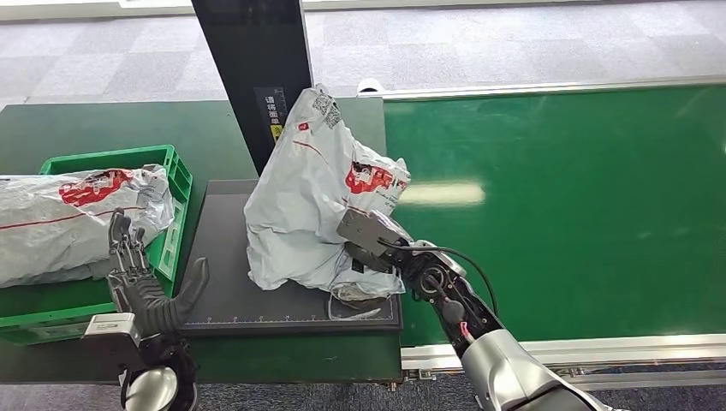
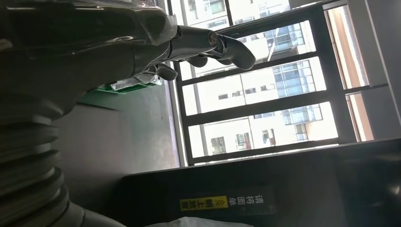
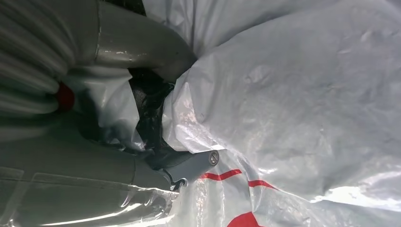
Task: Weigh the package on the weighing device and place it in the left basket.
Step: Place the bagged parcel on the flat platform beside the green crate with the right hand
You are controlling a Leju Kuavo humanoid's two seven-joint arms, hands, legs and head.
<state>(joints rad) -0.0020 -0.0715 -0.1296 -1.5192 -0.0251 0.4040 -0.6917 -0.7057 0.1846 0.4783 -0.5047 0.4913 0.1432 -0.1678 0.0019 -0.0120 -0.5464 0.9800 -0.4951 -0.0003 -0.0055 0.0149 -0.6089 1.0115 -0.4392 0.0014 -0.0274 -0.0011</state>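
Package (image 1: pixel 304 184) — glossy crinkled grey plastic film. Scale platform (image 1: pixel 227 282) — matt dark, smooth. Basket (image 1: pixel 175 175) — green moulded plastic. Conveyor belt (image 1: pixel 582 214) — smooth green, slight sheen.

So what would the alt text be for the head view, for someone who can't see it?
The robot's right hand grips a crumpled white package standing on the dark weighing device beside a green conveyor belt. Its left hand hangs open near a green basket already holding another white package.
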